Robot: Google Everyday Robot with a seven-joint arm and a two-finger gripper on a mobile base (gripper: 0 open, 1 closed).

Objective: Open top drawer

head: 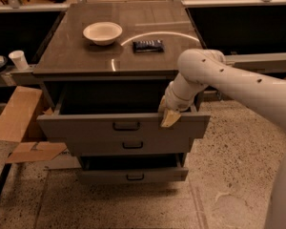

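Observation:
The top drawer (86,127) is the wide grey one under the cabinet top, with a small black handle (126,126) at its centre. It stands pulled out towards me, and its inside shows as a dark gap behind the front. My gripper (169,116) sits at the upper edge of the drawer front, right of the handle, with its tan tip lying over that edge. My white arm (229,80) reaches in from the right. Two shorter-fronted grey drawers (132,147) (133,175) lie below, and the lowest one stands slightly out.
On the cabinet top (66,56) are a white bowl (102,32) and a dark packet (148,45). A paper cup (19,59) stands on a ledge at the left. An open cardboard (19,118) box stands on the floor left of the cabinet.

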